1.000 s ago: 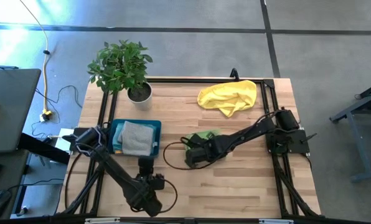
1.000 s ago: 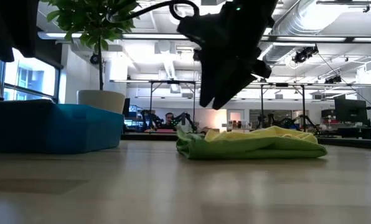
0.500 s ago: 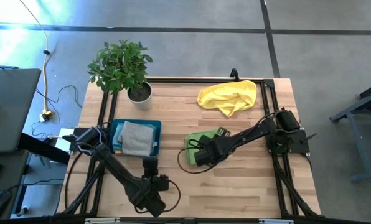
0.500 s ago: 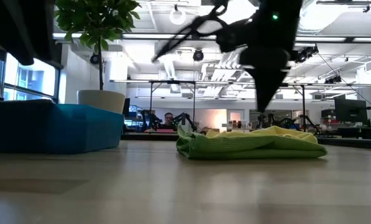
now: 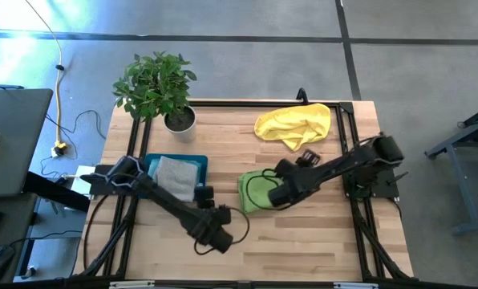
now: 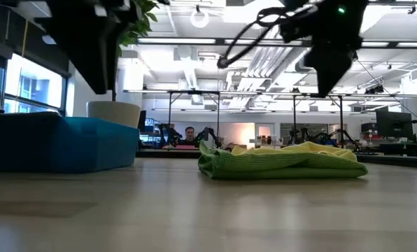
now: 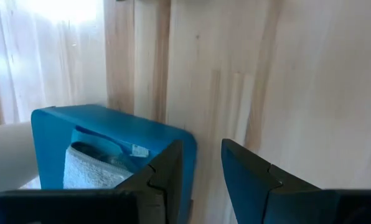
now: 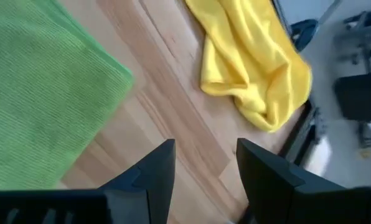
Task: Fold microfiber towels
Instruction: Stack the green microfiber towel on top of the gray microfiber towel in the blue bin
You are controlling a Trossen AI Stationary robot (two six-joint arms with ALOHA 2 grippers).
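I'm moving the right gripper [image 5: 281,193] up and away from the lime green towel [image 5: 255,191], which is lying folded into a compact rectangle near the middle of the wooden table [image 5: 319,241]. In the right wrist view the two fingers are standing apart with bare wood showing between them, so that gripper is open and carrying nothing. I judge the fold on this towel is done and the arm is moving clear of the cloth so as not to drag it out of shape.

I'm keeping the left gripper [image 5: 211,235] over bare table near the front, left of the green towel and well apart from it. In its wrist view the fingers are showing a narrow gap with nothing between them, so it is partly open and empty. It is pointing toward the teal tray [image 5: 150,164], where a grey towel [image 5: 175,178] is lying folded inside; that seems to be where finished cloths go.

The yellow towel [image 5: 295,124] is lying crumpled at the far right of the table, not yet folded. A potted plant [image 5: 157,84] is standing at the far left corner, out of the working area.
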